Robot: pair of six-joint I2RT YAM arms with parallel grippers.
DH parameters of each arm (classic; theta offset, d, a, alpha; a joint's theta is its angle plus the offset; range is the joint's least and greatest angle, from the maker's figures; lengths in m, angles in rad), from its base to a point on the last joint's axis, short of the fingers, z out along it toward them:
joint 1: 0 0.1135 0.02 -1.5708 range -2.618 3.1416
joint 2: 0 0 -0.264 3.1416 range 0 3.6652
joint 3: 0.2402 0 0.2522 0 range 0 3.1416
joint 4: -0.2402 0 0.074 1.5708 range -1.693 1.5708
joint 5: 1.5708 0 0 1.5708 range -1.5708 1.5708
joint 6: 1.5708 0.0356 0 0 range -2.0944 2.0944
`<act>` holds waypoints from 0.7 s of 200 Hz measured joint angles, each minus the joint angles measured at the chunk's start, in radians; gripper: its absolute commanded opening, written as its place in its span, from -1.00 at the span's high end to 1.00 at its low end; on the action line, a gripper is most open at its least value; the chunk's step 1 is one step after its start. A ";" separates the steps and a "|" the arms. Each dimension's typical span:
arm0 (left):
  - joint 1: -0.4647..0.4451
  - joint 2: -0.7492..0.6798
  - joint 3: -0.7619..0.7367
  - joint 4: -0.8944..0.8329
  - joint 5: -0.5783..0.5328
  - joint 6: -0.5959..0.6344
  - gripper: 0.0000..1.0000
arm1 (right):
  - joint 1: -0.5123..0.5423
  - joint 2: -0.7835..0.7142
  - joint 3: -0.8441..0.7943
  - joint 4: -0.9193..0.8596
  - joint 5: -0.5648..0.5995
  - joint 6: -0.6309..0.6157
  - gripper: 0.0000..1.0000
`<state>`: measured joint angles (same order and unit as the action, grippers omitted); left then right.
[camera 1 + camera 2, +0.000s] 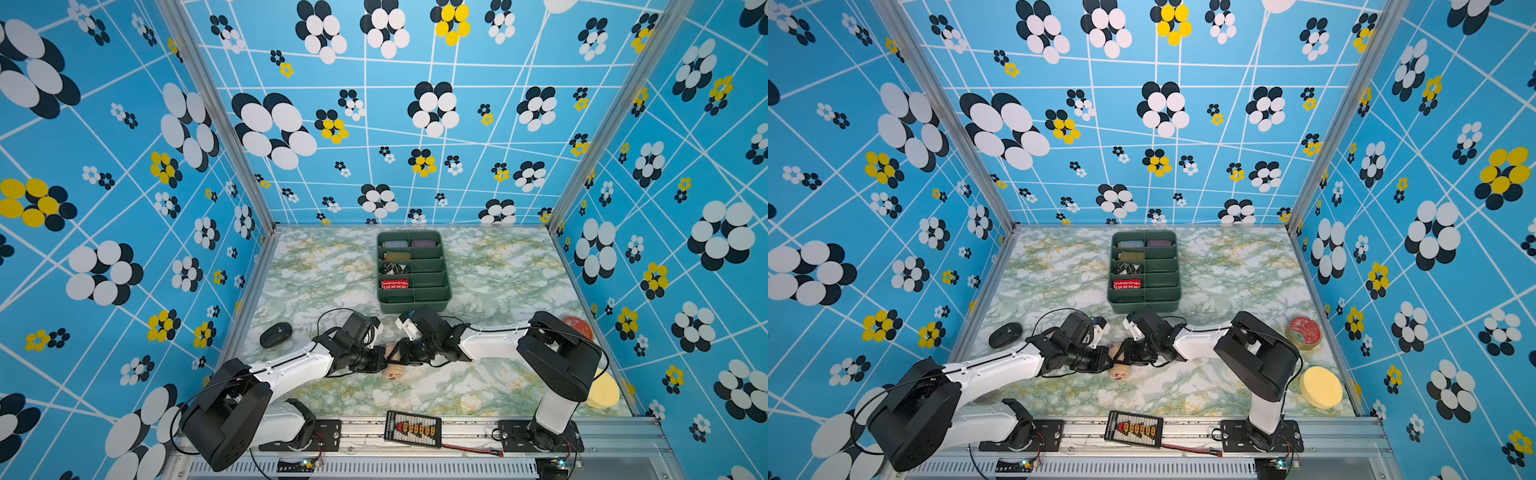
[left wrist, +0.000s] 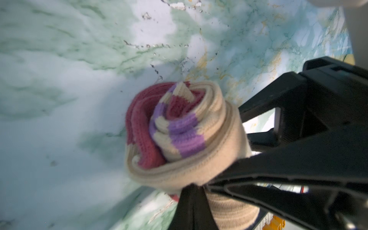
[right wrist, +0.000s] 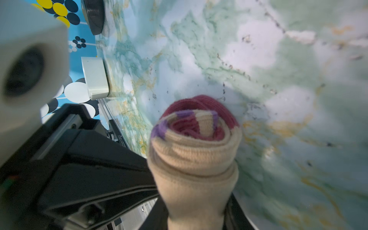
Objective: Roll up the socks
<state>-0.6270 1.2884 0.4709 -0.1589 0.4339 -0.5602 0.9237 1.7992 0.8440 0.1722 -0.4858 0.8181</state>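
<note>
left wrist view shows the socks [image 2: 179, 129] rolled tight just beyond the left pincer [image 1: 384, 359], which is shut on their fabric, while the right pincer [image 3: 196, 199] grips the roll, so hold both firm and tuck the cuff over.

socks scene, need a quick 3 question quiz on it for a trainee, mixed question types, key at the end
1. True or false: the socks already lie in the green tray.
2. In the left wrist view, which colour stripes the rolled end of the socks? A) purple B) green C) black
3. Which grippers are touching the socks?

Key
1. False: they sit rolled up between the two grippers, in front of the tray.
2. A.
3. Both: the left gripper pinches the outer layer, and the right gripper has the roll between its jaws.
</note>
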 measured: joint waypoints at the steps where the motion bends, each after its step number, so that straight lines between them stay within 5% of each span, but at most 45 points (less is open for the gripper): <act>1: 0.000 0.000 0.000 0.000 0.000 0.000 1.00 | 0.000 0.000 0.001 -0.002 0.000 0.000 0.42; 70: 0.005 0.000 -0.005 0.006 0.004 -0.004 1.00 | 0.019 0.003 0.052 -0.092 0.040 -0.029 0.74; 96: 0.005 0.002 -0.005 0.008 0.006 -0.005 1.00 | 0.025 0.004 0.066 -0.115 0.055 -0.038 1.00; 140: 0.006 0.001 -0.006 0.007 0.005 -0.008 1.00 | 0.042 0.004 0.096 -0.169 0.095 -0.064 1.00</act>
<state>-0.6209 1.2896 0.4652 -0.1520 0.4393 -0.5686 0.9653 1.8030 0.9401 0.0032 -0.3904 0.7540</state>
